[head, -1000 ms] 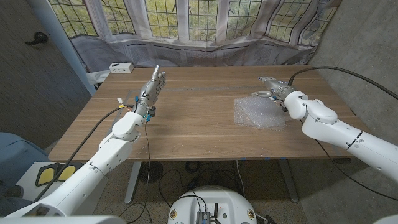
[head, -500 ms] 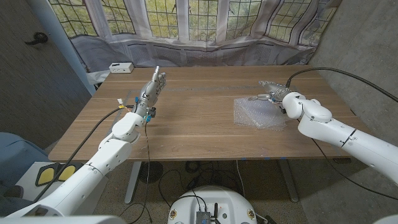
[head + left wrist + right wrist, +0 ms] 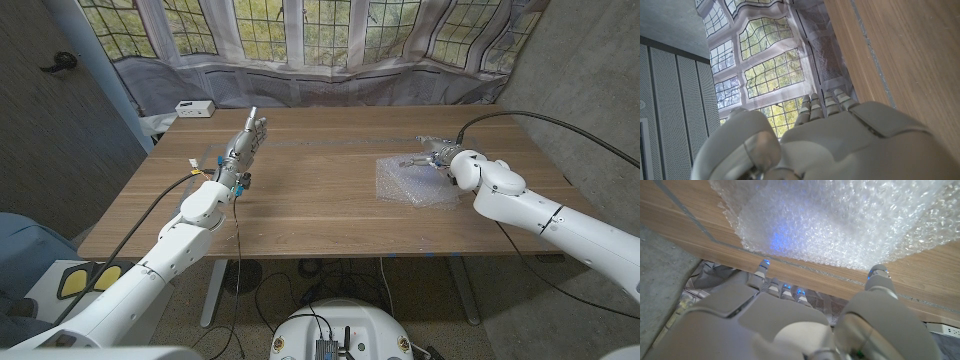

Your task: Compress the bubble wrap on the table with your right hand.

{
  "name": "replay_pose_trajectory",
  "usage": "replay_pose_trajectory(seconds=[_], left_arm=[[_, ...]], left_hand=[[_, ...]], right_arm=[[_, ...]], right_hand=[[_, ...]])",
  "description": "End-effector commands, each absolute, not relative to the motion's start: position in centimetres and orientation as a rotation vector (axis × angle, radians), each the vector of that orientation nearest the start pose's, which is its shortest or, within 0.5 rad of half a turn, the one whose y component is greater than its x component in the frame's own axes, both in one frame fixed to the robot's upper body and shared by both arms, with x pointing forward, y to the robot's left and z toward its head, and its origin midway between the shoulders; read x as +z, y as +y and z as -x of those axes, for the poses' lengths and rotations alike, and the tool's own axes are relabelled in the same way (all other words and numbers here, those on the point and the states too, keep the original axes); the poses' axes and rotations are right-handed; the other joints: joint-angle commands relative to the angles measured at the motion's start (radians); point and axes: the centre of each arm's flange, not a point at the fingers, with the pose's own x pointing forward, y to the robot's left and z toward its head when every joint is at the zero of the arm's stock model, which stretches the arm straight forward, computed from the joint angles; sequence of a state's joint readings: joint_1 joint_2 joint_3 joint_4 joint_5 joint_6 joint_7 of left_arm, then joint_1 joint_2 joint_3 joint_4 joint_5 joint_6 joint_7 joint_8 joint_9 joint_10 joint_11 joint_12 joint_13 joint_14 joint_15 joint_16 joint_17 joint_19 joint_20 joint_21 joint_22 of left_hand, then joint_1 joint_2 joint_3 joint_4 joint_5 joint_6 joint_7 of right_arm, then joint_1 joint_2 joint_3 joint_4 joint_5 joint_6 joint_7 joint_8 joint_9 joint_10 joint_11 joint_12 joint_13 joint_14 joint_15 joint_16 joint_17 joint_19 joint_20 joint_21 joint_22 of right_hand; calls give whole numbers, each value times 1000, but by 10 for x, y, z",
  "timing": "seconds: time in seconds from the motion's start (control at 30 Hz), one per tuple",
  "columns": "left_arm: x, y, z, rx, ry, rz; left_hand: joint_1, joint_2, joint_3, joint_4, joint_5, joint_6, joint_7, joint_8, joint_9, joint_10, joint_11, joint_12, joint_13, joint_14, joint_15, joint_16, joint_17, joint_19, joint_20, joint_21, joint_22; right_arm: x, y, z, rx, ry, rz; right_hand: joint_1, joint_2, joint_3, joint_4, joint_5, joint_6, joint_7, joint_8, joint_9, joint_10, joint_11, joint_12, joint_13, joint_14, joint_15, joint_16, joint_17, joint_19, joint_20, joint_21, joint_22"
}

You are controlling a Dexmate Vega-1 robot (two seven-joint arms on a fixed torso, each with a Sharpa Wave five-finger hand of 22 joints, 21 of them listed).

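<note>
Change: over the last second the right hand (image 3: 432, 153) has moved mostly downward, over the bubble wrap's far edge; the sheet itself lies where it did, and the left arm has not moved.
Right hand: fingers apart and holding nothing, above the far part of the sheet; contact with it cannot be told. In the right wrist view the fingertips (image 3: 762, 268) reach toward the bubble wrap (image 3: 840, 220).
Left hand (image 3: 247, 141): raised over the table's (image 3: 300, 215) left side, fingers straight and close together, empty.
Bubble wrap: a clear sheet spread on the table's right half.
White box (image 3: 194, 108): at the far left corner.
</note>
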State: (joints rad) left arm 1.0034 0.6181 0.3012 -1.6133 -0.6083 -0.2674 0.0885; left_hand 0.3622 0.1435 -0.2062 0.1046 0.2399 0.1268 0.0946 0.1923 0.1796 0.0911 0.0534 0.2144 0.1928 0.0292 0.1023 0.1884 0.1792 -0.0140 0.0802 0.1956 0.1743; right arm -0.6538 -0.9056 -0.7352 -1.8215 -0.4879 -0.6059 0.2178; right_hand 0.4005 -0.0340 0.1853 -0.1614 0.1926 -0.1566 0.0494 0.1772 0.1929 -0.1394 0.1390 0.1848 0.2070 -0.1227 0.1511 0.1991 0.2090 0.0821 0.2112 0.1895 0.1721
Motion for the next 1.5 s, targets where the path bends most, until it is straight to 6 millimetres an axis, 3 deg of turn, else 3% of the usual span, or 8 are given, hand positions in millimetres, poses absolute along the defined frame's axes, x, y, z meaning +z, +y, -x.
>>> replay_pose_trajectory(seconds=[0.03,1.5], left_arm=[[-9,288,-594,-185,-681,-9],[-10,288,-587,-182,-684,-15]], left_hand=[[5,4,1,0,-1,1,-3,-3,1,-1,-3,0,5,-4,5,-2,2,-9,0,-1,5],[7,4,5,2,-4,4,-4,-2,1,0,-4,0,5,-4,3,-1,2,-13,4,-1,6]], right_arm=[[10,-281,-627,-58,-130,1475],[-20,-287,-644,-32,-15,1472]], right_hand=[[14,-2,2,1,6,-22,1,2,6,-21,2,-2,1,-16,4,-5,3,-5,3,1,3],[38,-2,8,3,10,-50,2,9,6,-42,-8,4,0,-24,6,1,2,-11,2,1,4]])
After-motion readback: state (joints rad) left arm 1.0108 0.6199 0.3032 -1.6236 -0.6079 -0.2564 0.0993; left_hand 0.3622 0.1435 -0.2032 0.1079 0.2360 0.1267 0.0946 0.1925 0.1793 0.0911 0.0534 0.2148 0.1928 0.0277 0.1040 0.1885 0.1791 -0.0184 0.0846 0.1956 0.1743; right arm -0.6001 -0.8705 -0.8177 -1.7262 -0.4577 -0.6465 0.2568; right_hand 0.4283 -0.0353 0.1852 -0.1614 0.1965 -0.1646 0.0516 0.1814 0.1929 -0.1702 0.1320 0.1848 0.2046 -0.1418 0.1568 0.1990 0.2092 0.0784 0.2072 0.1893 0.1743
